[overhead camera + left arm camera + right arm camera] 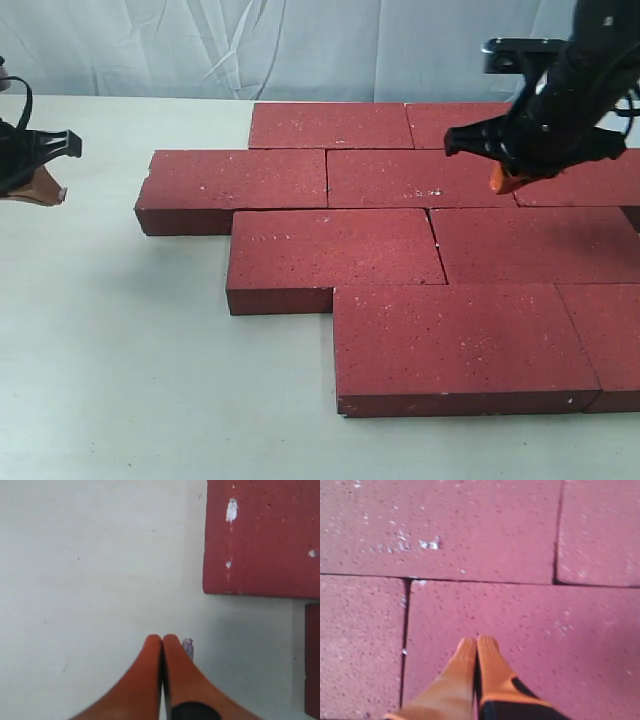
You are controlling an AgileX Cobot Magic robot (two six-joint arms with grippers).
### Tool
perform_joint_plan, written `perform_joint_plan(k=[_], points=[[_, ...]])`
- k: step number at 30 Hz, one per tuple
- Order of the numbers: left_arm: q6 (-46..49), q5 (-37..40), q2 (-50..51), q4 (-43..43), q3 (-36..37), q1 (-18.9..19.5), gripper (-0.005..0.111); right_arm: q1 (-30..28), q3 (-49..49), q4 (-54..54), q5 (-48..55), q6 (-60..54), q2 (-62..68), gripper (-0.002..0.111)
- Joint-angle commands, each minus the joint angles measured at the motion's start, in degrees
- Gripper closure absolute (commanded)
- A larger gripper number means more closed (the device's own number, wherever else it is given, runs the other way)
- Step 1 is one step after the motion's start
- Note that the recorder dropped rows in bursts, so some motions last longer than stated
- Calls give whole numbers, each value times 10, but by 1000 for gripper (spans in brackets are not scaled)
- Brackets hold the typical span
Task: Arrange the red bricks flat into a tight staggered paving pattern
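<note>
Several red bricks (400, 245) lie flat on the table in four staggered rows, edges close together. My right gripper (505, 183) hangs over the second row from the back, near the right side, shut with nothing in it. In the right wrist view its orange fingertips (477, 642) press together above a brick (520, 630), just beside a seam between two bricks. My left gripper (48, 195) stays at the far left over bare table, shut and empty. The left wrist view has its tips (162, 639) over the table, with a brick corner (260, 540) some way off.
The pale table (130, 350) stretches bare to the left and front of the bricks. A grey curtain (300, 40) closes the back. A small purplish scrap (188, 647) is stuck to one of my left fingertips.
</note>
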Motion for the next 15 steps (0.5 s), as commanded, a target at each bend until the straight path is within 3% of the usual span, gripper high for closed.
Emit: perform_joint_plan(k=[1,15], points=[[-3,-10,-69,-3,59,0,107,-26,69,12,-25,-6,-80,109],[-1,18,-293,2,183,0,107,-27,190,36,22,-6,-294,109]])
